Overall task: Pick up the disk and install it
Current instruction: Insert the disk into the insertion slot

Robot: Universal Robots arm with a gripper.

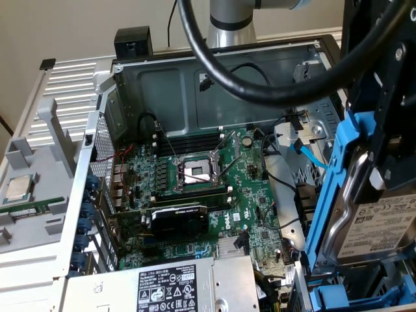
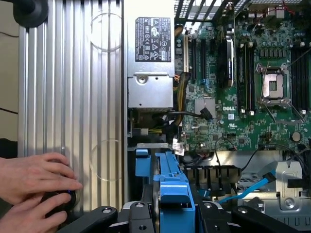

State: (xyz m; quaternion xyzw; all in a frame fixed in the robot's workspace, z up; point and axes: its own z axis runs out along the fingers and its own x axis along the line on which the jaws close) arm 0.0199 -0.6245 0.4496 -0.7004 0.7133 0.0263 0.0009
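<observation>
The disk [image 1: 374, 227], a silver hard drive with a white label in a blue plastic carrier [image 1: 338, 188], hangs tilted on edge at the exterior view's right, over the front corner of the open computer case [image 1: 214, 55]. My gripper [image 1: 376, 170] is shut on it from above. In the wrist view the blue carrier [image 2: 172, 194] sits edge-on between my black fingers [image 2: 138, 218], above the drive bay area of the case.
The motherboard [image 1: 253, 188] carries an open CPU socket [image 1: 195, 172] and a black graphics card [image 1: 179, 218]; a power supply [image 1: 175, 286] sits beside it. A blue cable [image 1: 309, 153] lies near the bay. A processor chip [image 1: 18, 188] rests outside the case. A person's hands [image 2: 34, 189] rest on the ribbed table.
</observation>
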